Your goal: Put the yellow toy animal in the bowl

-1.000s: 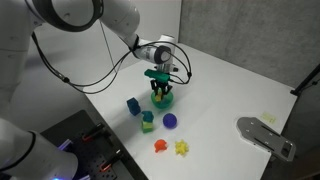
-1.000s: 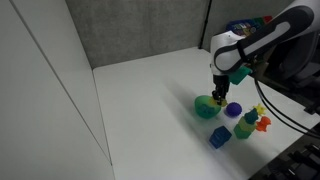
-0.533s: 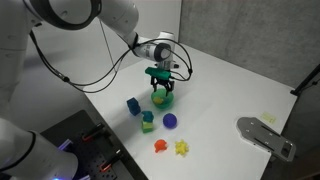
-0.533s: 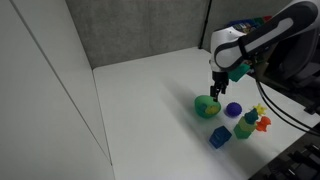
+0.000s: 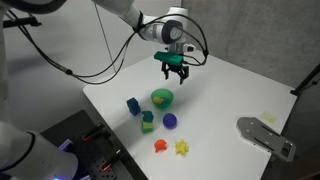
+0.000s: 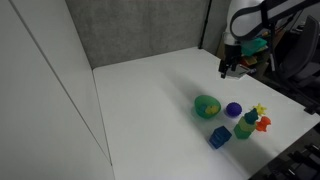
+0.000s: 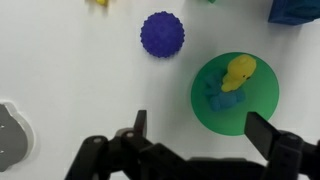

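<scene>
The yellow toy animal [image 7: 238, 72] lies inside the bright-green bowl [image 7: 258, 108], next to a small blue piece [image 7: 224, 100]. In both exterior views the bowl [image 5: 162, 97] [image 6: 207, 106] stands on the white table with yellow showing inside it. My gripper [image 5: 177, 68] [image 6: 228, 68] hangs well above the bowl and slightly behind it. In the wrist view the gripper [image 7: 200, 128] is open, its two dark fingers [image 7: 262, 130] spread wide with nothing between them.
Near the bowl lie a purple ball [image 5: 170, 121] [image 7: 162, 34], a blue block [image 5: 132, 104], a teal-green block [image 5: 148, 118], an orange toy [image 5: 159, 146] and a lumpy yellow toy [image 5: 182, 148]. A grey object [image 5: 265, 135] lies by the table's edge.
The gripper opened over the bowl, left the yellow toy animal inside it, then rose up and away from the bowl.
</scene>
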